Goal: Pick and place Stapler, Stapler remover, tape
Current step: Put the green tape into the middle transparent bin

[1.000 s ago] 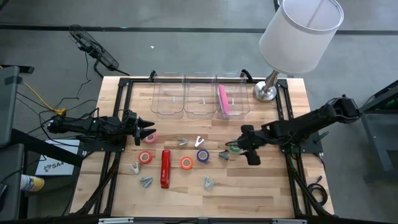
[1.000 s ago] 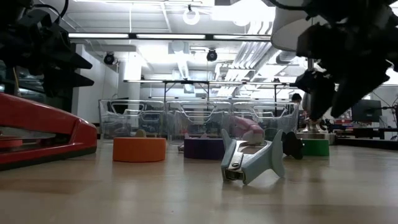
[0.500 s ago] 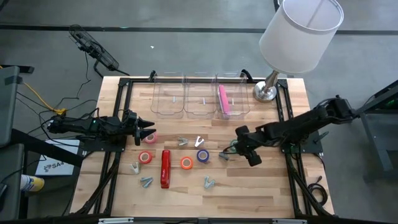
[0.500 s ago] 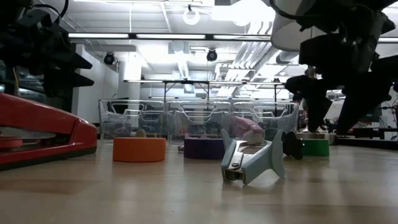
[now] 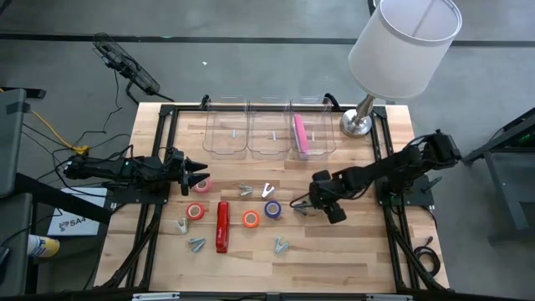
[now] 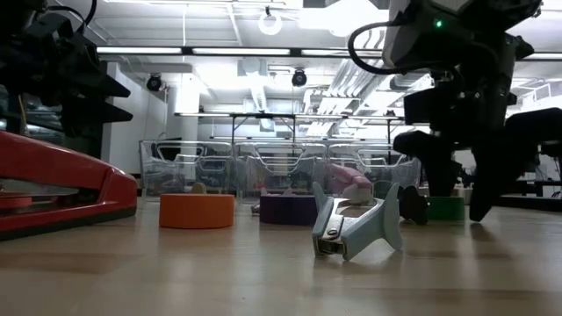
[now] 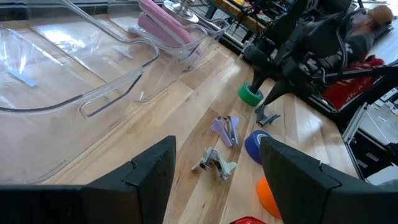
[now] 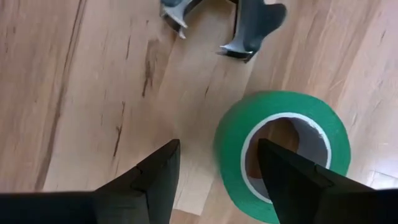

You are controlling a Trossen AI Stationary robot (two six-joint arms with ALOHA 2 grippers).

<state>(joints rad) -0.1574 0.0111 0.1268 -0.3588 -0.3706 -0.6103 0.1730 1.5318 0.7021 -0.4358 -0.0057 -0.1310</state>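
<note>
The green tape roll (image 8: 283, 152) lies flat on the table, also in the low view (image 6: 446, 208). My right gripper (image 8: 214, 186) is open and low over it. One finger stands over the ring's hole and the other outside its wall; I see no touch. A red stapler (image 5: 222, 226) lies near the table's middle, and a pink stapler (image 5: 300, 134) rests in the right-hand clear bin. Pink (image 5: 201, 184), red (image 5: 196, 211), orange (image 5: 250, 219) and blue-purple (image 5: 272, 209) tape rolls and several staple removers (image 5: 246, 191) lie flat. My left gripper (image 5: 196, 174) waits open at the table's left.
Three clear bins (image 5: 269, 134) stand in a row at the far edge, with a lamp base (image 5: 358, 124) and its white shade (image 5: 401, 50) to their right. A staple remover (image 8: 252, 28) lies just beside the green roll. Bare wood shows along the near edge.
My right gripper has moved toward the table's left and come down over the green tape roll, with its fingers now near the table surface. It has stayed open. The tape and the other things have kept their places.
</note>
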